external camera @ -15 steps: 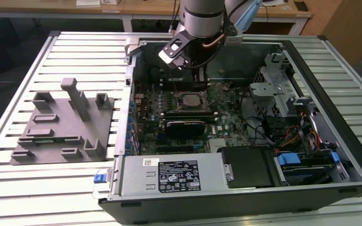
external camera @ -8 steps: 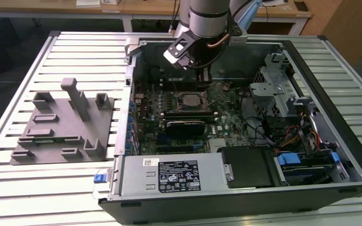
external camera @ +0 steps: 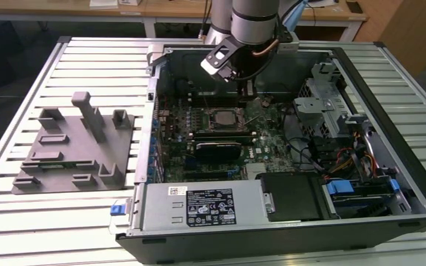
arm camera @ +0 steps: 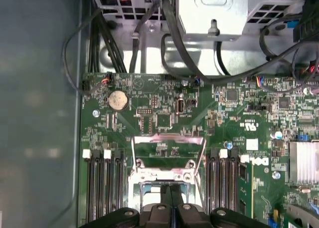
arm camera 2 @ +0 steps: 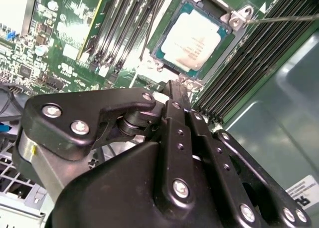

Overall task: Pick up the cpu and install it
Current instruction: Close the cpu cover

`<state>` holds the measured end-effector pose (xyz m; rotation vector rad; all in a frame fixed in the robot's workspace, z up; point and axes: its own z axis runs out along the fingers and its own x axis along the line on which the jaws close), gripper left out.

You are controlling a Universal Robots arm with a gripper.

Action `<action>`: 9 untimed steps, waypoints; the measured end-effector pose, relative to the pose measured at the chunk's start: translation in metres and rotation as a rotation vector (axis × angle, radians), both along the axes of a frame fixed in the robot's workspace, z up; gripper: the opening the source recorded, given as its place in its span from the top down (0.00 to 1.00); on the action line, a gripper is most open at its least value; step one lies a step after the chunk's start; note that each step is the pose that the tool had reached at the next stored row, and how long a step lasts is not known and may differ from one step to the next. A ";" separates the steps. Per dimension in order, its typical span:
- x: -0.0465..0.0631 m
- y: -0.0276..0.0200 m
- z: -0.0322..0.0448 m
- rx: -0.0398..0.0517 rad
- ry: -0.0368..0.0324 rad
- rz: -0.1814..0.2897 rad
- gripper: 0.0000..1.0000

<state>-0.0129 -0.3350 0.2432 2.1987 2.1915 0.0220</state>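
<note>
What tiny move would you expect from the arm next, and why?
Probably a short straight lift away from the board. The cpu already lies in its socket, and the gripper, shut on nothing, hangs just beside it, so backing off avoids knocking the chip.

On the tabletop [external camera: 20,221] the open computer case [external camera: 412,183] lies at the exterior view's right, with the moulded fixture [external camera: 72,149] just beside it at the left. The circuit board [external camera: 265,147] lies in the case, with the cpu [arm camera 2: 194,41] in the socket [arm camera 2: 238,17] at its middle and memory slots [arm camera: 104,188] on either side. The pincer [arm camera 2: 177,91] hangs over the board, just beside the socket
</note>
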 end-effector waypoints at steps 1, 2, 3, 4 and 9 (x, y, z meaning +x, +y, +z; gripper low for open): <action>0.000 0.0000 0.0001 -0.0001 0.0001 0.000 0.89; 0.000 0.0000 0.0007 -0.0004 0.0002 0.000 0.89; 0.000 0.0001 0.0015 0.0000 0.0001 0.000 0.89; 0.000 0.0000 0.0027 0.0003 0.0000 0.000 0.89; 0.000 0.0000 0.0135 0.0003 0.0000 0.000 0.89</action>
